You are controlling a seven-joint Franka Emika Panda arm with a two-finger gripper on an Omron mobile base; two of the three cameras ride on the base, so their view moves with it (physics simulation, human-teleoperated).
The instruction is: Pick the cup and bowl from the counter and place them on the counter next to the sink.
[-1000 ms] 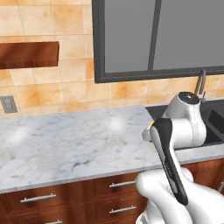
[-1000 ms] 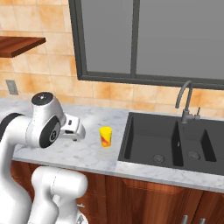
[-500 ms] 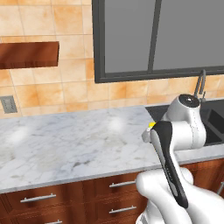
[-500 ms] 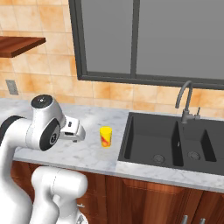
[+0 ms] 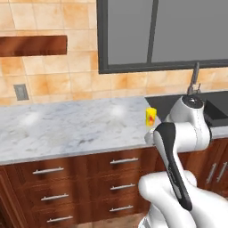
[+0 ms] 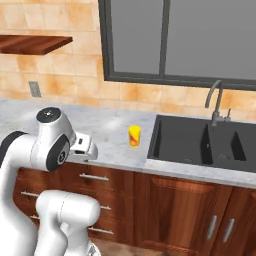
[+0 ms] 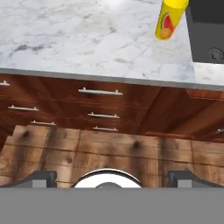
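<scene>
Small yellow tapered cup [image 6: 134, 135] stands beside the dark recessed sink [image 6: 205, 142], apparently placed; bowl pending; gripper [image 7: 112, 177] spread wide, empty.

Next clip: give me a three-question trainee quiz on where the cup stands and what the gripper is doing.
1. True or false: the cup stands upright on the counter.
2. The cup is: A) inside the sink; B) on the marble beside it; C) between the fingers.
3. Fill in: the gripper is ____ and holds nothing.

Key: 1 true; 2 B; 3 open.
</scene>
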